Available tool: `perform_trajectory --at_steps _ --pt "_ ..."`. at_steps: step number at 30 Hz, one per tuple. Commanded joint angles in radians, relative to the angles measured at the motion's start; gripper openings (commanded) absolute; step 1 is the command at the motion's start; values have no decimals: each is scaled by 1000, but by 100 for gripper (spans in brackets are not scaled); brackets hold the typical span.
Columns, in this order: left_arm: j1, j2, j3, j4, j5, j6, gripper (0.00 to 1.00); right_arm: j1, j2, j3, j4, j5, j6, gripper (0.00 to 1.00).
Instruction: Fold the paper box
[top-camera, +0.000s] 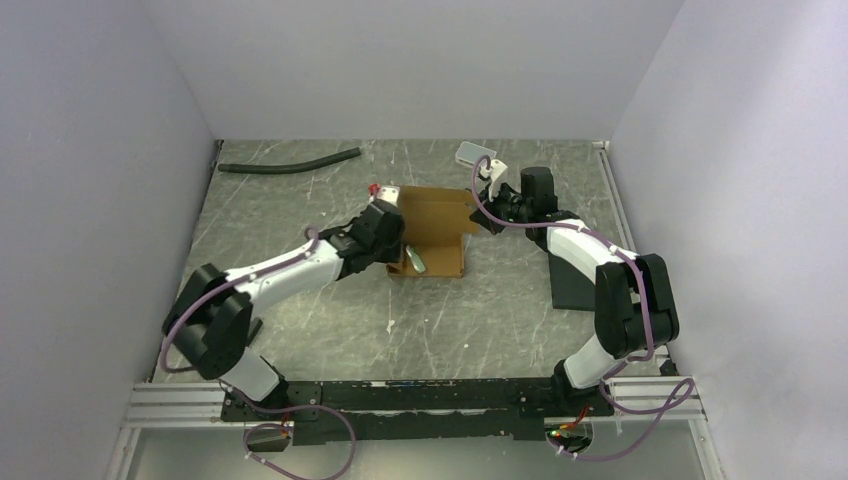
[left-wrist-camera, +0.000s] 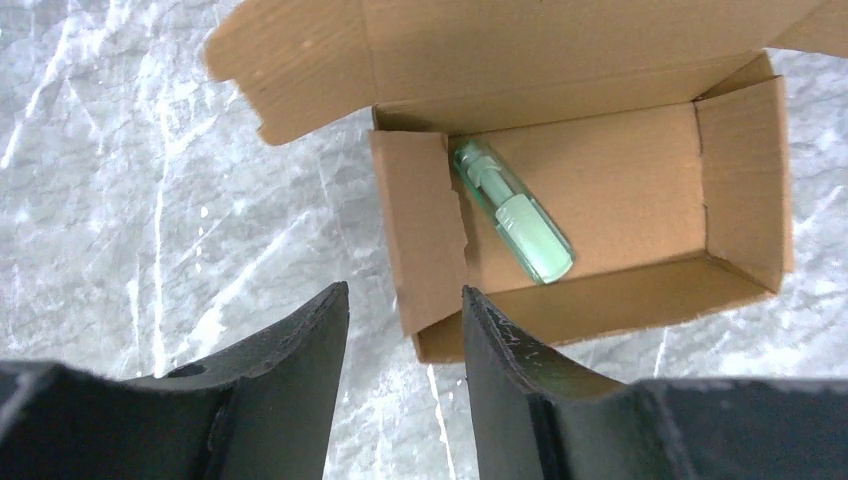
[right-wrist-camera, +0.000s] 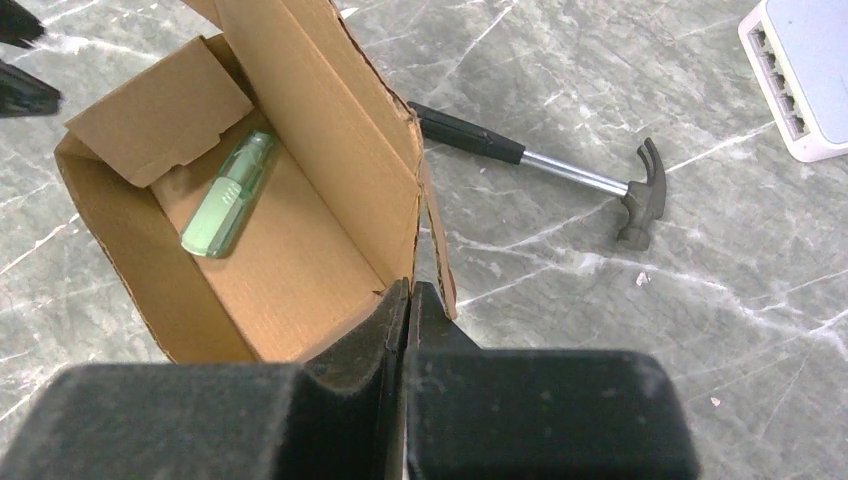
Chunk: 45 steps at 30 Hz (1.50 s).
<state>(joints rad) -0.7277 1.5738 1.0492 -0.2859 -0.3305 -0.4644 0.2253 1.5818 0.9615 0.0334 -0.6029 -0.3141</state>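
The left claw (left-wrist-camera: 404, 305) stands with its jaws apart and nothing between them, hanging just above the near end of the paper box (top-camera: 440, 215). The right claw (right-wrist-camera: 408, 295) has its jaws pressed together at the opposite end corner. We cannot tell whether a sliver of card is caught there.

The worktop (top-camera: 470, 320) carries the box around its middle, somewhat toward the far edge, between the two arms. The carton is set up but open. Its lid (left-wrist-camera: 520, 50) is thrown back on the far side, and the end flap (left-wrist-camera: 420, 230) by the left claw leans inward.

We judge the main risk to be at that flap. A green tube (left-wrist-camera: 512, 215) lies on the box floor, one end close against the flap, so tucking the flap down could jam or crease the card. The flap's edge already looks ragged. If the right claw has no real hold, a push from the left may simply slide the light box toward the right arm.
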Motion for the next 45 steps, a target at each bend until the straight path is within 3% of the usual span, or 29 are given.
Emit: perform_trajectory --at_steps 1,3,7,12,13,14,16,29,33,37,42,45 --pt "56 -119 -73 66 55 -10 51 -1 -34 6 38 -11 -17 0" --pt "116 -156 -122 96 118 -23 53 -2 -34 6 37 -11 -17 0" --pt "237 -187 -222 268 423 -12 57 -1 -33 6 37 -12 -17 0" --pt "238 -86 -199 330 505 -3 60 -1 -33 6 38 -12 -16 0" --pt "237 -67 -196 341 514 -5 67 -1 -34 6 38 -12 -16 0" --pt "234 -54 -192 346 512 -6 74 -1 -33 6 38 -12 -16 0" --pt "222 -30 -178 340 498 -4 76 -1 -31 6 37 -13 -14 0" --pt "134 174 -27 148 268 6 70 0 -30 6 38 -15 -14 0" --pt "132 195 -19 125 243 9 61 0 -31 6 38 -16 -14 0" --pt "130 203 -16 108 219 13 43 1 -32 6 37 -14 -16 0" --pt "115 189 -11 86 159 24 2 0 -32 5 38 -14 -16 0" --pt "86 195 1 57 66 39 0 2 -31 5 38 -15 -16 0"
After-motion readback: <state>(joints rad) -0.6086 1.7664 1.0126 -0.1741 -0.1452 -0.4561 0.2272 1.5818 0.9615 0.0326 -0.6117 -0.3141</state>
